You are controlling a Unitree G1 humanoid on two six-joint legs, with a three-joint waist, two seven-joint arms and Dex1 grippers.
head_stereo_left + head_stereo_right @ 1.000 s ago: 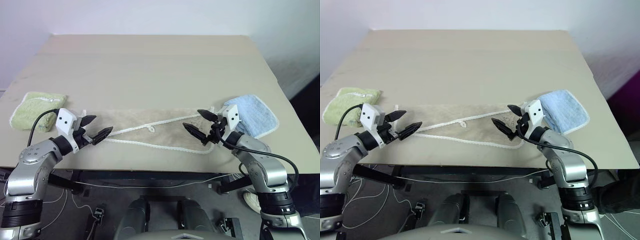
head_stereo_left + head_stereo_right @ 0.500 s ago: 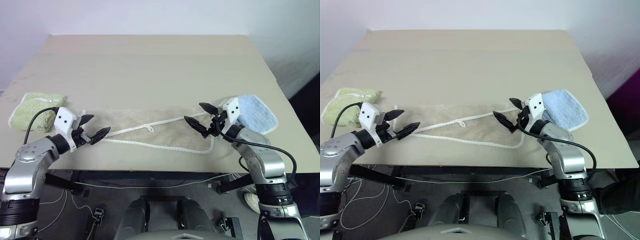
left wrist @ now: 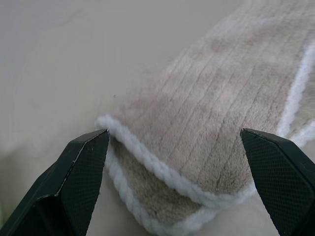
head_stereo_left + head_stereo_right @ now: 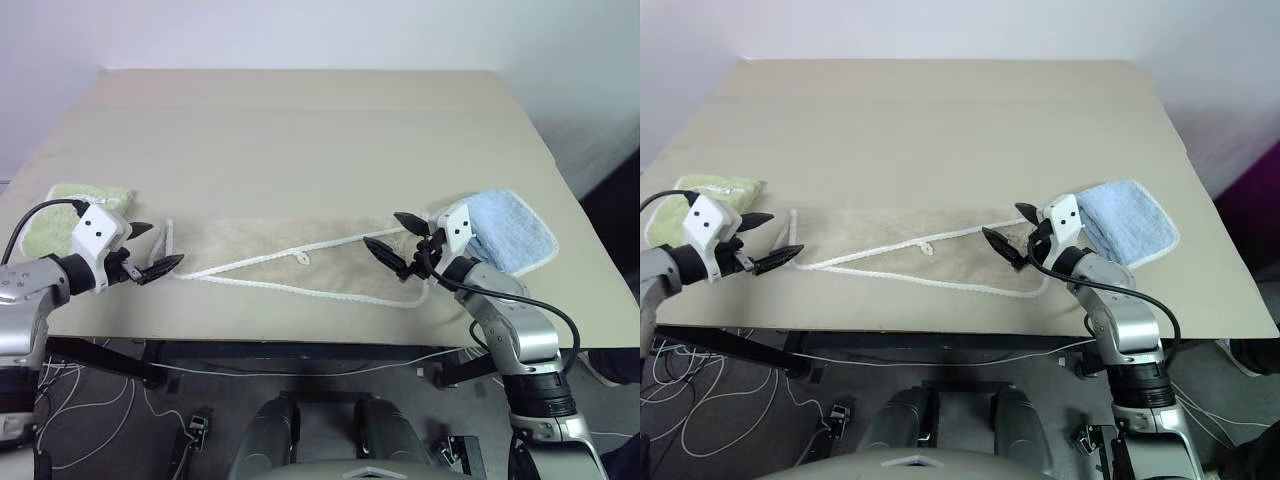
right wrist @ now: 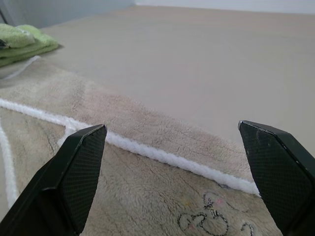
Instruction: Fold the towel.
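The beige towel (image 4: 300,260) lies folded lengthwise, white corded edge showing.

A beige table (image 4: 300,130) stands against a pale wall (image 4: 300,30), cables (image 4: 60,400) underneath.

No readable text, label, brand, number or sign appears anywhere. The nearest thing to a mark is a small dark-thread embroidery on the towel (image 5: 147,196), seen in the right wrist view at the lower middle of the frame, just below the white corded edge: a few looping outlines with faint pink dots, cut off by the picture's bottom edge, which form no letter or figure that can be made out. In the right eye view the same spot shows as a faint dark squiggle near the middle right of the frame, too small to read.
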